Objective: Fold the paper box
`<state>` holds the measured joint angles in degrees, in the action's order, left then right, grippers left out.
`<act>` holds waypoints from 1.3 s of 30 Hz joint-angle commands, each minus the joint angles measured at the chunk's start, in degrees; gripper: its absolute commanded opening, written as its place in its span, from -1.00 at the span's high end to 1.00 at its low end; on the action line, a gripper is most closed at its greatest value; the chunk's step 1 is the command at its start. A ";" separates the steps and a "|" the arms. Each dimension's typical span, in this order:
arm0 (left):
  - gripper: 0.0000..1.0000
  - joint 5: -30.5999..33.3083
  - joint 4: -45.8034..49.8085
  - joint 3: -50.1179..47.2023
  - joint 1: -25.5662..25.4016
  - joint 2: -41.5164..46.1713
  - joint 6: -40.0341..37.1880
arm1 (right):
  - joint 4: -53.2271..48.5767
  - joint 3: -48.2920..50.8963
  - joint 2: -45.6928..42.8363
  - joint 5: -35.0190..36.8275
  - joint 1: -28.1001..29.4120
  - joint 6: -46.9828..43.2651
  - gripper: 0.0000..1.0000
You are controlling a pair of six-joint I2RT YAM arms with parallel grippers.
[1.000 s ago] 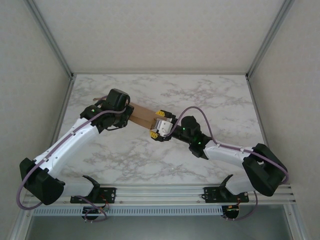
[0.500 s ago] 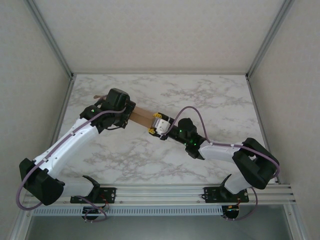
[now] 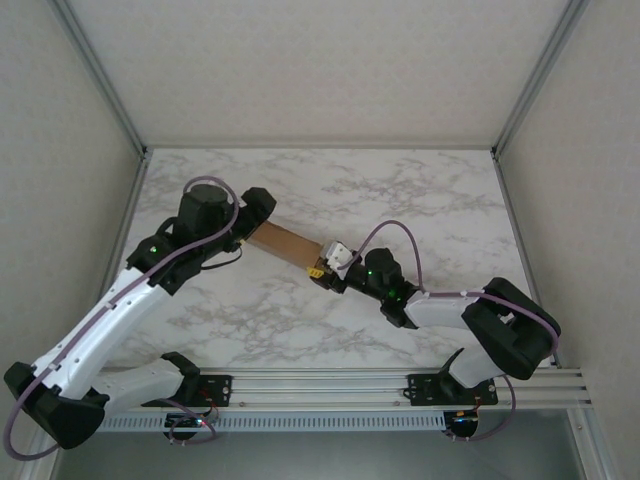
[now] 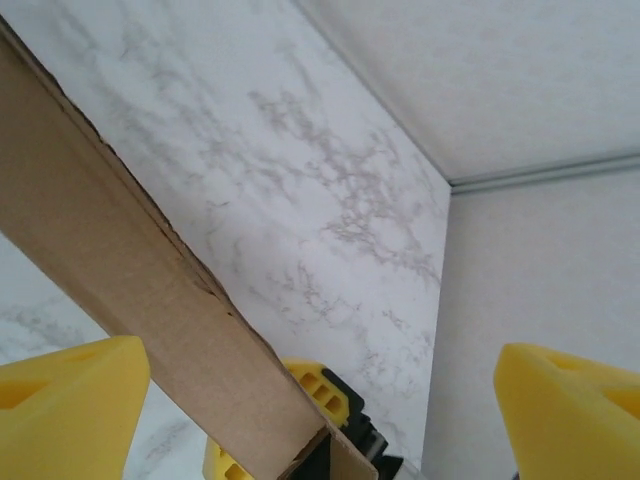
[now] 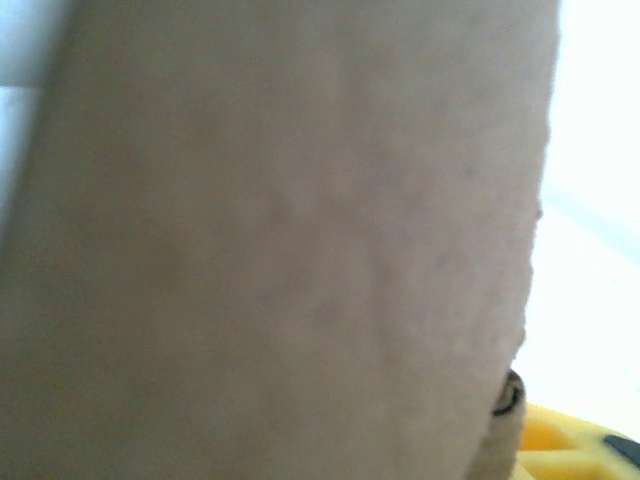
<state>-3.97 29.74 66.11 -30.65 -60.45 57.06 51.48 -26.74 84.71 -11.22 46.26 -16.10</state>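
Pale walls [image 3: 60, 120] box in my marble table [image 3: 430, 200] on the left, right and far sides, with a metal rail [image 3: 320, 385] along the near edge where both arms are bolted. From above I see bare marble along the far edge, down the right side, and in the near strip between the two arm bases, so there is room to swing on every side of the work. The left arm runs close along the left wall. The box [image 3: 285, 242] sits left of centre as a narrow brown band, slanting from upper left down to lower right between the two wrists. I cannot tell whether it touches the table or hangs just over it. My left pincer [image 3: 256, 206] is at its upper left end and stands wide open. In the left wrist view its yellow fingers [image 4: 65, 405] are far apart, and the cardboard crosses just beside the left one with a raw, slightly ragged edge uppermost. My right pincer [image 3: 320, 270] is clamped on the lower right end; the left wrist view shows yellow on both faces of the sheet there. Up close in the right wrist view, the cardboard is plain, blurred and unmarked.
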 commanded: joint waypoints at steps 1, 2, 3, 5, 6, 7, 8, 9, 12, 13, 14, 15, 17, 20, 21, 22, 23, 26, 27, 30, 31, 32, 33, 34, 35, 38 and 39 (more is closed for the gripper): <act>-0.77 0.25 -2.30 2.54 -0.35 1.38 -10.63 | 3.18 1.53 -1.02 -3.77 -1.40 7.30 -0.01; -0.77 2.31 -1.64 3.72 -0.29 1.30 -12.87 | 3.17 1.56 -1.32 -4.99 -1.86 7.84 0.00; -0.77 4.33 -1.01 4.75 -0.20 1.14 -14.63 | 2.90 3.31 -1.47 -6.01 -2.27 7.96 -0.01; -0.79 9.66 -1.26 5.91 0.02 1.24 -19.55 | 1.43 3.89 -2.27 -7.67 -2.83 7.47 -0.03; -0.82 12.47 -1.86 5.76 0.19 1.44 -21.08 | 0.55 3.99 -2.57 -8.14 -2.95 6.87 -0.04; -0.85 15.13 -3.17 5.18 0.76 1.68 -22.86 | -0.23 4.26 -2.86 -8.20 -3.02 6.53 -0.05; -0.86 16.97 -4.59 4.60 1.39 1.82 -24.26 | -0.48 4.39 -2.98 -8.19 -3.19 6.52 -0.05; -0.87 19.23 -6.08 3.86 2.07 1.83 -25.06 | -0.56 4.60 -3.00 -8.14 -3.19 6.68 -0.07; -0.87 21.97 -10.34 2.52 4.44 0.29 -25.61 | -1.53 4.62 -2.81 -7.72 -3.17 6.60 -0.11; -0.87 22.43 -11.37 2.29 5.23 -0.80 -25.40 | -1.69 4.53 -2.64 -7.49 -3.19 6.68 -0.15; -0.87 22.64 -11.91 2.43 5.93 -1.91 -24.98 | -1.86 4.30 -2.51 -6.90 -3.19 6.98 -0.21; -0.87 21.69 -12.59 2.60 6.94 -3.14 -24.49 | -2.59 3.93 -2.44 -6.50 -3.19 7.42 -0.25; -0.87 19.92 -13.58 2.96 8.50 -5.50 -23.40 | -3.31 3.30 -2.35 -5.79 -3.19 7.57 -0.31; -0.86 18.77 -15.73 3.14 10.06 -7.48 -22.74 | -3.25 3.27 -2.75 -4.37 -3.17 7.66 -0.38; -0.86 18.72 -16.26 3.36 10.55 -7.88 -22.61 | -3.39 3.37 -3.11 -3.99 -3.19 7.75 -0.41; -0.86 18.43 -17.12 3.41 11.00 -8.09 -23.03 | -3.61 3.41 -3.87 -3.69 -3.13 7.83 -0.43; -0.86 18.60 -17.83 3.42 11.29 -8.09 -23.49 | -4.15 3.34 -4.65 -3.62 -3.19 7.90 -0.45; -0.86 19.17 -20.25 3.21 12.42 -8.15 -25.25 | -6.60 2.99 -8.81 -2.52 -3.15 8.11 -0.48; -0.86 19.38 -21.19 2.99 12.79 -8.20 -25.93 | -7.99 2.62 -10.33 -2.11 -3.19 8.01 -0.50; -0.85 19.81 -23.67 2.01 14.23 -8.33 -26.66 | -11.60 2.44 -14.25 -1.15 -3.21 7.86 -0.52; -0.85 19.79 -24.71 1.42 14.63 -8.29 -26.79 | -12.59 0.55 -15.11 -0.84 -3.22 7.92 -0.54; -0.84 19.79 -26.04 0.68 15.19 -8.28 -26.79 | -13.92 0.07 -16.31 -0.47 -3.19 8.01 -0.54; -0.83 19.87 -27.36 -0.05 15.87 -8.41 -26.80 | -15.26 -0.38 -17.44 0.01 -3.19 8.29 -0.55; -0.83 19.99 -28.50 -0.62 16.54 -8.65 -26.80 | -16.59 -0.79 -18.40 0.41 -3.12 8.57 -0.55; -0.83 19.99 -29.53 -1.20 17.36 -9.18 -26.51 | -17.82 -1.30 -19.63 0.97 -3.20 8.84 -0.55; -0.82 16.51 -33.13 -2.57 20.71 -11.63 -25.32 | -24.21 -4.10 -23.21 3.44 -3.15 9.81 -0.51; -0.81 14.25 -34.76 -3.02 21.85 -12.87 -25.14 | -27.17 -5.57 -24.64 4.31 -3.19 10.52 -0.47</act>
<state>13.96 1.32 64.60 -11.42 -70.78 31.57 32.08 -28.34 63.29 -10.44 43.31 -7.62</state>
